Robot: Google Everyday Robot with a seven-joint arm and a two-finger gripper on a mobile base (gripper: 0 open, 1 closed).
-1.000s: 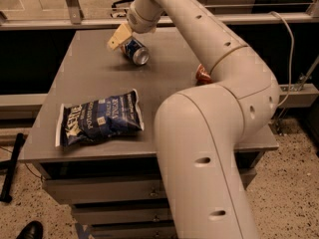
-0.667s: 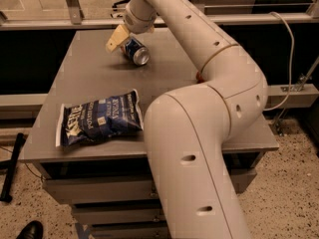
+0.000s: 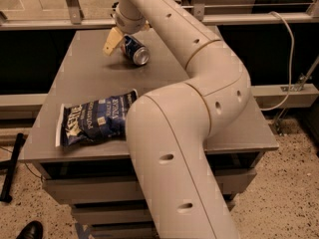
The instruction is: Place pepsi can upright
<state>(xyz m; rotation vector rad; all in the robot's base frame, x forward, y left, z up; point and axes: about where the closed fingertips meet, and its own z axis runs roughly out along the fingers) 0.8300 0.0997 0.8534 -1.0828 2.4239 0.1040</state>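
Item 1: gripper [image 3: 118,45], at the 12 o'clock end of the table [image 3: 75,78], right against the pepsi can; it is open, not clamped on the can.

Item 2: pepsi can [image 3: 135,50], tilted, not upright, silver end turned toward 5 o'clock, at 3 o'clock of the gripper.

Item 3: blue chip bag [image 3: 94,119], lying flat at 7 o'clock of the can, well apart from it, near the table's front edge.

Item 4: cream arm [image 3: 199,68], running from the gripper toward 5 o'clock.
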